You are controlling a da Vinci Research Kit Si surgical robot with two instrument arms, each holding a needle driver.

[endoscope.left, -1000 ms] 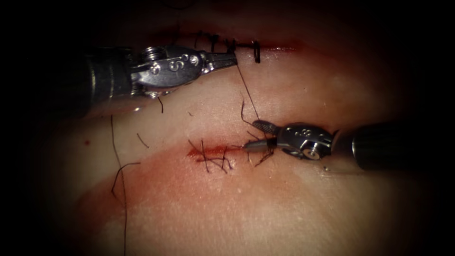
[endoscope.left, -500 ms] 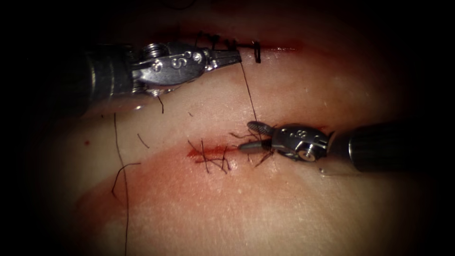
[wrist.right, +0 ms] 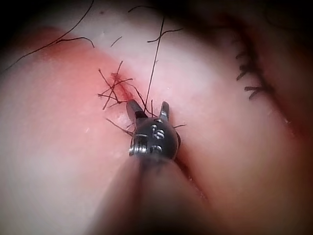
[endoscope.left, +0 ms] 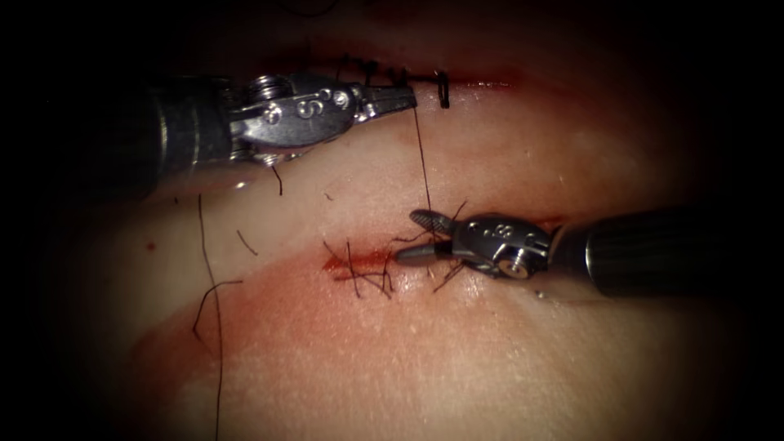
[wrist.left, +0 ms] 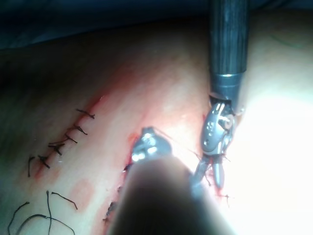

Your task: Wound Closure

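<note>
While spread wide at the cut (endoscope.left: 359, 263), right tool (endoscope.left: 418, 237) grips nothing, thread (endoscope.left: 423, 163) running up between its jaws. Beyond it, held taut by left tool (endoscope.left: 400, 100), clamped on the strand just beside the stitched upper wound (endoscope.left: 392, 77). Needle not made out.

A second, already stitched cut (endoscope.left: 408, 79) runs across the far part of the surface, crossed by a row of dark stitches. In the left wrist view another row of stitches (wrist.left: 63, 139) steps along in short dark bars. Loose dark strands (endoscope.left: 214, 294) lie curled on the pale surface well to the left, and a few short dark bits (endoscope.left: 245, 242) lie scattered nearby.
</note>
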